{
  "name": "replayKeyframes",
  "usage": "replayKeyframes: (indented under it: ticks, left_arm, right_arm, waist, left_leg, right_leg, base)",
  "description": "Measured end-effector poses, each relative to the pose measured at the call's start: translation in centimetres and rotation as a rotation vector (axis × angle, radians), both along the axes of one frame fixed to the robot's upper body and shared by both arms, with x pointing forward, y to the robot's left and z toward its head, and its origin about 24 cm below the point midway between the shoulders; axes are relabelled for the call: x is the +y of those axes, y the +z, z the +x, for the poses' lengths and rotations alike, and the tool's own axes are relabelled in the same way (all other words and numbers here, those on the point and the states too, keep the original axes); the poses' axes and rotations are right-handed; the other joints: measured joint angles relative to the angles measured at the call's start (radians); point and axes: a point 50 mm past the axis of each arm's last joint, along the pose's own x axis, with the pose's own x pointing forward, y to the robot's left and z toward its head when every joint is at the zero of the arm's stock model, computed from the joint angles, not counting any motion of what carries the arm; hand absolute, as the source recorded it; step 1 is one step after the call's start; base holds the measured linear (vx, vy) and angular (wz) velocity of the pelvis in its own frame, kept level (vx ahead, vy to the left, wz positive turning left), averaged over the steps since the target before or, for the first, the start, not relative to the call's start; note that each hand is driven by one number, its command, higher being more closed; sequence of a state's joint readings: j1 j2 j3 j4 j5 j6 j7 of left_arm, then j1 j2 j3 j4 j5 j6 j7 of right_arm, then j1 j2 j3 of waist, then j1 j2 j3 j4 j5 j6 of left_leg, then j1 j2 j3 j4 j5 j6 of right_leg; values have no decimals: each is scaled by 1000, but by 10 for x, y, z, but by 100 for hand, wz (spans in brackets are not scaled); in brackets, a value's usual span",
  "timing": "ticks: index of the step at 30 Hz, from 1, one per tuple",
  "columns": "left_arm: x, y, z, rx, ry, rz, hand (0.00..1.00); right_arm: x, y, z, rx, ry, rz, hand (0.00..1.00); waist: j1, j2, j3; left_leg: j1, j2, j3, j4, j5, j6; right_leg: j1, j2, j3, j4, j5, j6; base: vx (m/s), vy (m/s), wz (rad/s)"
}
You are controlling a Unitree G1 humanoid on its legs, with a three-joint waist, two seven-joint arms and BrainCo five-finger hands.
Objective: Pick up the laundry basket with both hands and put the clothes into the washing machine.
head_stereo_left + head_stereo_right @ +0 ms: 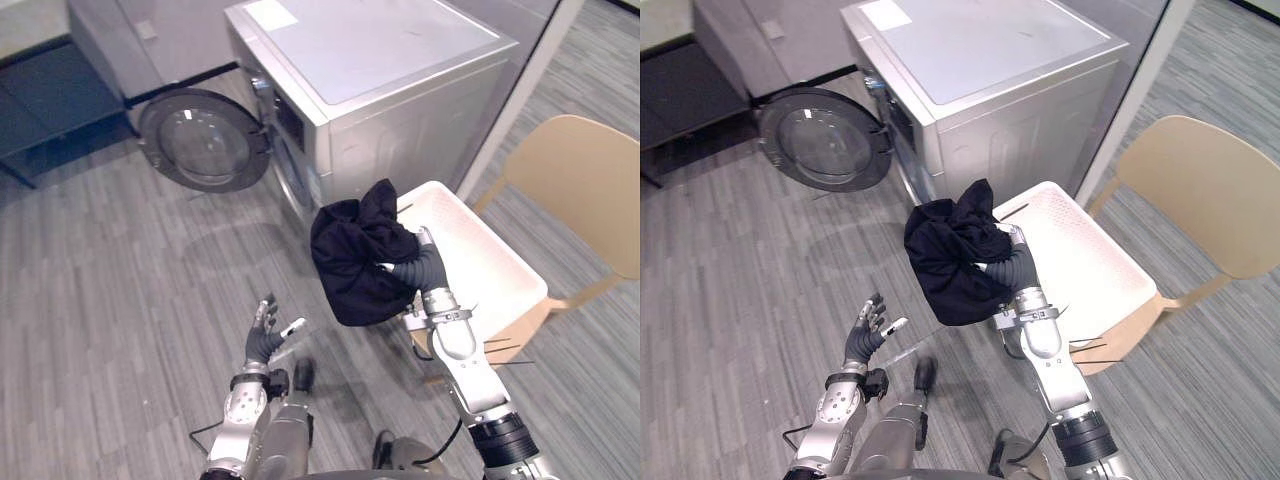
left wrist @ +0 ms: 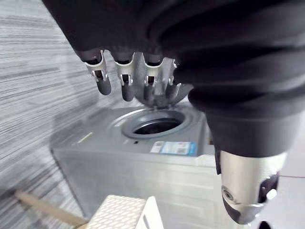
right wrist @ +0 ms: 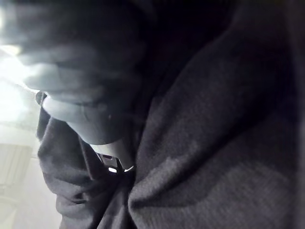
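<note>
The right robot hand (image 1: 420,262) was closed on a black garment (image 1: 355,265). Its fingers were sunk into the bunched cloth, and the right wrist view showed 1 pale finger (image 3: 81,112) curled against the dark fabric. The garment was held in the air as a loose bundle, just in front of the washing machine (image 1: 400,90) at its front corner. The lower folds hung below the robot hand.

The white laundry basket (image 1: 500,245) lay beside the washing machine, next to its side panel. One corner of the basket was partly covered by the raised garment and the wrist. The basket appeared to rest on the seat of a tan chair (image 1: 590,180), whose backrest stood on the side of the basket away from the washing machine.

The left robot hand (image 1: 264,335) hung low over the grey plank floor (image 1: 100,300), well out in front of the washing machine and apart from both garment and basket. Its fingers (image 2: 102,78) were loosely extended with the thumb apart, and it held nothing. Past those fingers, the left wrist view showed the round drum opening (image 2: 155,125) in the washing machine's front.

The round door (image 1: 205,140) was swung fully open. It stood out from the washing machine's front on the side away from the basket, with its glass facing the floor area ahead of the left robot hand.
</note>
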State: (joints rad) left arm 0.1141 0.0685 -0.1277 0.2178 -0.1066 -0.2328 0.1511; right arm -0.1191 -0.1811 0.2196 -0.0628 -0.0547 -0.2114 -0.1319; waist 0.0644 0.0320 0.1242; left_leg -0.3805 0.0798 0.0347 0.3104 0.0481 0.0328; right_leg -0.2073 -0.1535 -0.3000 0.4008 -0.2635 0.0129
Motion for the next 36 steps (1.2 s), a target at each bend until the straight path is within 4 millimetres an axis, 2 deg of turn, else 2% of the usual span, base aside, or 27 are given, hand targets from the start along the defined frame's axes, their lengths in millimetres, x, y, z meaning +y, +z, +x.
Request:
replayKeyframes:
  ticks: [1, 2, 3, 4, 6, 8, 11, 13, 17, 18, 22, 23, 32, 36]
  left_arm:
    - [2, 8, 4, -45, -7, 8, 0]
    - [2, 13, 8, -70, -16, 15, 0]
    - [1, 19, 13, -107, -44, 38, 0]
    - [3, 22, 15, -118, -65, 63, 0]
    - [3, 23, 16, -123, -97, 93, 0]
    - [-1, 24, 17, -131, -116, 95, 0]
    - [-12, 30, 22, -156, -166, 96, 0]
    - [-23, 34, 25, -175, -213, 95, 0]
    - [-41, 37, 27, -189, -305, 91, 0]
    - [-43, 37, 27, -190, -312, 89, 100]
    - [-47, 35, 25, -177, -341, 53, 100]
    - [-48, 36, 25, -177, -348, 49, 100]
    - [-42, 38, 32, -170, -321, 53, 100]
    - [-38, 40, 34, -177, -306, 52, 100]
  right_arm:
    - [-2, 0, 0, -3, -6, -23, 100]
    - [-3, -1, 0, -3, -10, -37, 100]
    - [-5, -5, 2, 9, -16, -67, 100]
    - [-4, -11, 3, 31, -17, -96, 100]
    - [4, -23, 3, 73, 8, -148, 100]
    - [12, -27, 3, 85, 51, -178, 100]
    - [23, -25, 6, 77, 104, -197, 100]
    - [38, -24, 7, 67, 179, -222, 100]
    - [57, -33, 7, 115, 262, -250, 100]
    - [59, -35, 7, 123, 268, -254, 100]
    - [63, -44, 5, 170, 288, -282, 100]
    - [65, -47, 4, 180, 300, -294, 0]
    - [70, -51, -3, 190, 353, -331, 0]
    - [64, -49, -7, 177, 325, -315, 0]
  waist:
    - [-2, 11, -7]
    - [-2, 12, -8]
    - [3, 14, -9]
    - [1, 2, -12]
    - [4, -14, -22]
    - [4, -20, -26]
    - [3, -21, -28]
    - [3, -23, -32]
    - [4, -22, -58]
    - [5, -22, -58]
    - [5, -21, -70]
    - [6, -21, -74]
    - [5, -19, -105]
    - [6, -19, -106]
  left_leg:
    - [34, 11, 19, -7, -50, -28]
    - [57, 11, 26, -38, -56, -40]
    - [120, 8, 27, -161, -27, -92]
    - [149, -3, 23, -221, 5, -98]
    - [188, -19, 19, -272, 28, -93]
    - [207, -36, 15, -276, 31, -92]
    - [209, -43, 3, -279, 36, -90]
    - [223, -43, -3, -307, 59, -97]
    - [245, -28, -8, -368, 99, -106]
    - [247, -25, -10, -373, 103, -108]
    - [250, -8, -21, -404, 129, -111]
    - [248, -3, -21, -404, 130, -112]
    - [247, 21, -18, -404, 129, -113]
    - [244, 22, -14, -404, 130, -113]
  right_leg:
    - [1, -4, -20, -10, 5, 7]
    - [5, -7, -29, -19, 8, 12]
    - [20, -3, -36, -41, 17, 27]
    - [39, -5, -41, -73, 34, 39]
    - [86, -6, -49, -131, 65, 58]
    - [121, -8, -49, -167, 83, 70]
    - [141, -6, -51, -201, 99, 72]
    - [155, 0, -51, -230, 118, 68]
    - [165, 20, -52, -266, 140, 57]
    - [167, 25, -52, -268, 141, 56]
    - [155, 49, -51, -267, 139, 42]
    - [150, 54, -47, -264, 138, 40]
    - [143, 74, -30, -254, 143, 40]
    - [133, 80, -23, -244, 139, 35]
  base:
    - [-47, 74, 44]
    - [-44, 130, 46]
    - [-35, 116, 36]
    - [-14, 130, 26]
    - [39, 106, 16]
    - [56, 91, 11]
    - [14, 41, 12]
    - [-11, 1, 2]
    - [-48, -24, -1]
    - [-73, -30, 0]
    - [-90, -31, 0]
    - [-85, -18, -5]
    - [-17, -20, -3]
    - [5, -9, -3]
